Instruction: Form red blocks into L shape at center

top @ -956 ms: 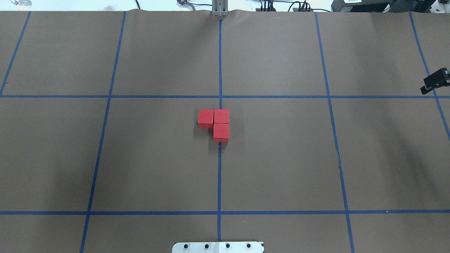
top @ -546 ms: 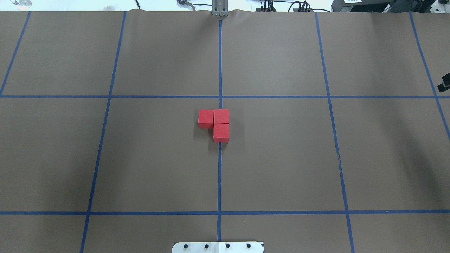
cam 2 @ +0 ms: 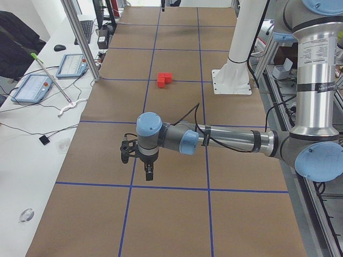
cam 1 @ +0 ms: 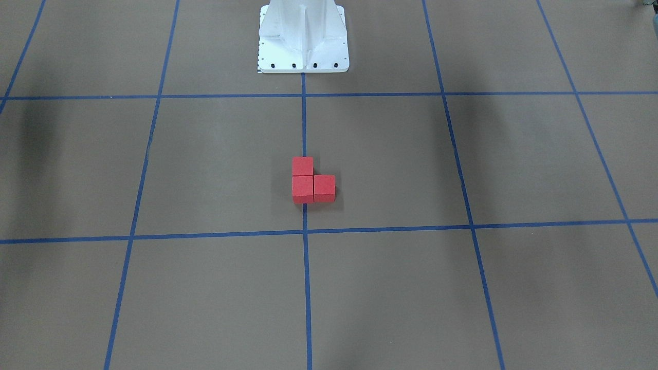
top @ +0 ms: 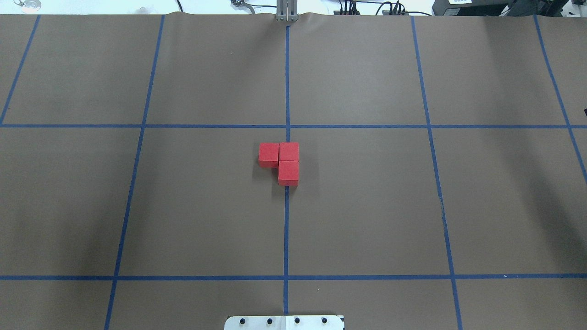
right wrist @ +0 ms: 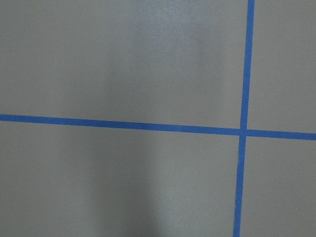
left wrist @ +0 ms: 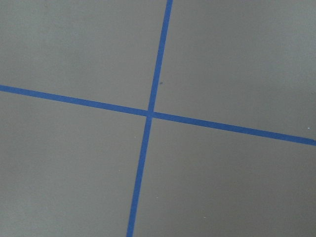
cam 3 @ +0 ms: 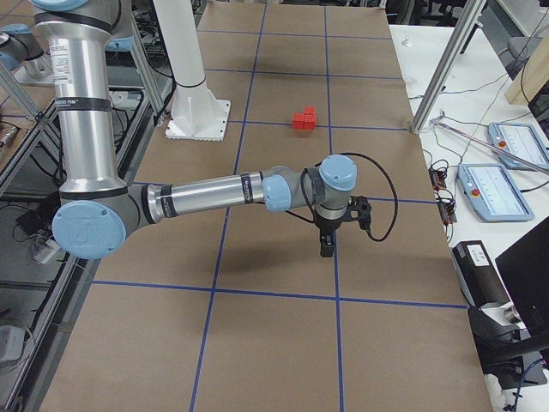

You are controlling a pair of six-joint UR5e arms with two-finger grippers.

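Exterior left and exterior right views alone show the fingers, so whether either pair of jaws is parted or closed cannot be told; nothing is seen held in them. The left gripper point(cam 2: 148, 174) points down over the brown surface near a tape crossing, well apart from the blocks. The right gripper point(cam 3: 327, 247) hangs likewise toward the opposite end of the table. One second ago the right gripper showed at the right edge of the overhead view; it has since slid out of that frame. The left arm point(cam 2: 230, 140) and right arm point(cam 3: 206, 196) each lie stretched low and nearly level from the elbow, wrist turned down. The three red blocks point(top: 288, 160) sit touching in an L at the center point(top: 321, 165), two of them on the blue tape line point(top: 286, 229), and have not moved. By this evidence the shape is formed and the arms are clearing away.
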